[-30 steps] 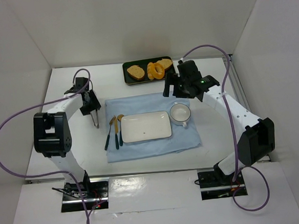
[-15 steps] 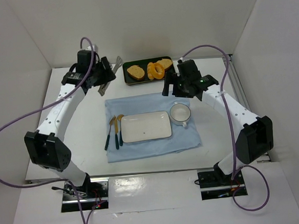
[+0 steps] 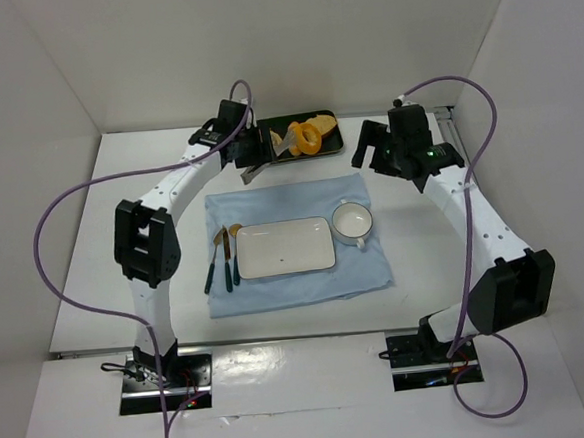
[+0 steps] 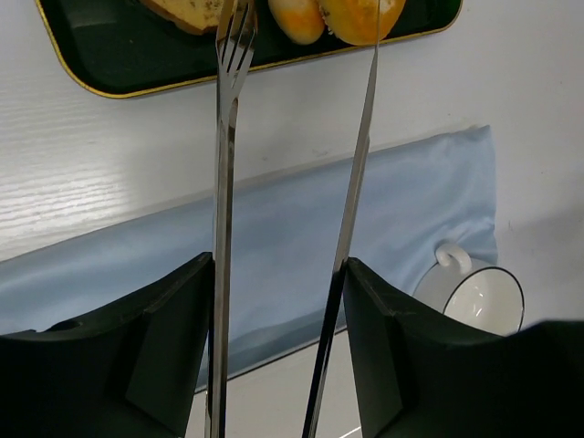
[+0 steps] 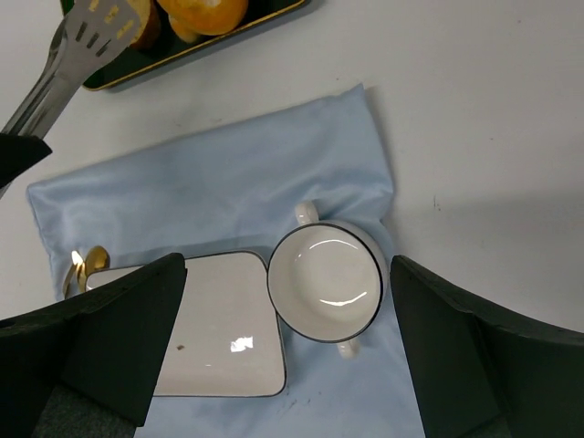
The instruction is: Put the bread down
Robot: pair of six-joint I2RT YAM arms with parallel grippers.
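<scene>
The tongs (image 4: 224, 182) are clamped in the left pincer (image 4: 278, 272), tips over the tray (image 3: 329, 125) holding the bread (image 3: 318, 143). The right pincer (image 5: 285, 265) is held apart.

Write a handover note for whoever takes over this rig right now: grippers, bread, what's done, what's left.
Left gripper: part closed on the tongs, whose tips are apart over the tray.
Right gripper: open, empty, above the cup.
Bread: in the tray, not gripped.
Done: tongs in hand, at the tray.
Left: grab the bread and place it, probably on the bare white plate.
</scene>
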